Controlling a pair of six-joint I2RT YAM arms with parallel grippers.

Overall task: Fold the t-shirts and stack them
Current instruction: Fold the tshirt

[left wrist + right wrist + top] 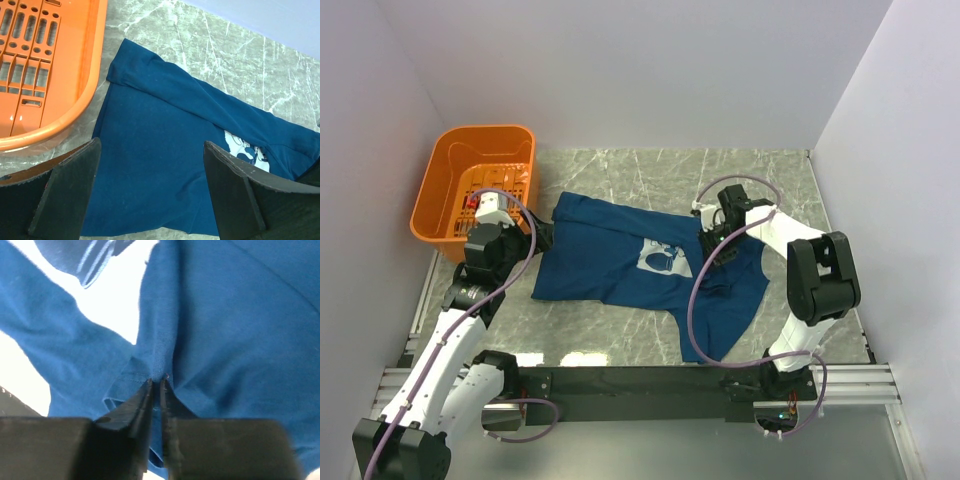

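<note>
Right end effector [156, 383] pinches t-shirt [610, 262]; left end effector [151, 147] gapes beside orange basket [75, 92], interior partly hidden.

Arms [445, 358] white-shelled with black joints; lilac cables [689, 300] alongside; hand fingers [65, 195] matte black.

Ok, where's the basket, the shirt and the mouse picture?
orange basket [437, 190]: top view, left wall.
t-shirt [590, 258]: top view, plain blue body.
mouse print [663, 257]: top view, white square's middle.
</note>
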